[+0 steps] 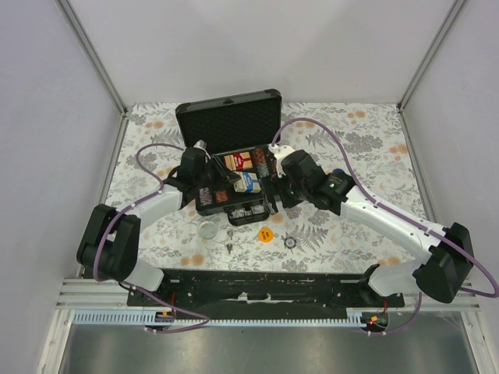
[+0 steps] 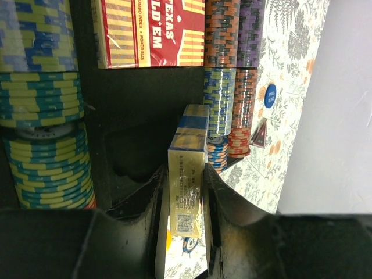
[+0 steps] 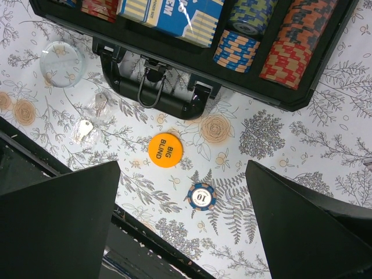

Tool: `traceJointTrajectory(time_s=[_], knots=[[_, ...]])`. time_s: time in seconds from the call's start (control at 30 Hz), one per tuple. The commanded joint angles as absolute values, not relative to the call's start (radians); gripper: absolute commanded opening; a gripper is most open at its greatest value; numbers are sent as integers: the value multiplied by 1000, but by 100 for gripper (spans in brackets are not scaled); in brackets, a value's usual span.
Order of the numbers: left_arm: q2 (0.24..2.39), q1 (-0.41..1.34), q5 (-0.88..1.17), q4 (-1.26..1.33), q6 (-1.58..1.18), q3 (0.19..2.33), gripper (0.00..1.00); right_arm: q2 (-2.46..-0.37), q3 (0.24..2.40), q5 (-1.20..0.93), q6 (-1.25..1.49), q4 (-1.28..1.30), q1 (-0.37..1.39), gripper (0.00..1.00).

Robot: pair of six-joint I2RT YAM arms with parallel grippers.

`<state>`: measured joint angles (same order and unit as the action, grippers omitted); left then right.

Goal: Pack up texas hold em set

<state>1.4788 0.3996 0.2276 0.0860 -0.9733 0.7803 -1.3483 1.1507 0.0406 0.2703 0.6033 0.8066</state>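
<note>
While pinching blue deck [image 2: 189, 145] in left gripper [image 2: 185, 174], hides its lower end, seemingly over case [image 2: 139, 104]; spreads right gripper [image 3: 181, 170] wide above orange button [image 3: 165, 150].

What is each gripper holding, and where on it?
Left gripper pinches the blue card deck across its near end; right gripper, open, holds nothing.

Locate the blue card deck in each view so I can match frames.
Top external: blue card deck, middle of the open black case.
Left wrist: lower centre, gripped in the left end effector.
Right wrist: top edge, left of centre.
Shared landmark: the black case.
</note>
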Motion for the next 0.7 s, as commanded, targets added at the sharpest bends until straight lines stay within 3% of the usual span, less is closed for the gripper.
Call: traceJointTrajectory(time_s=[0.0, 0.17, 0.43, 0.67], knots=[[1597, 394, 319, 5, -999, 844, 2, -1347, 1174, 37, 284, 594, 805, 97], [1628, 393, 307, -89, -954, 906, 3, -1339, 1167, 46, 287, 594, 805, 97], [1625, 390, 273, -152, -905, 928, 51, -1339, 1161, 72, 285, 594, 805, 97], [1585, 391, 230, -219, -884, 959, 68, -1350, 1177, 81, 278, 594, 805, 97]])
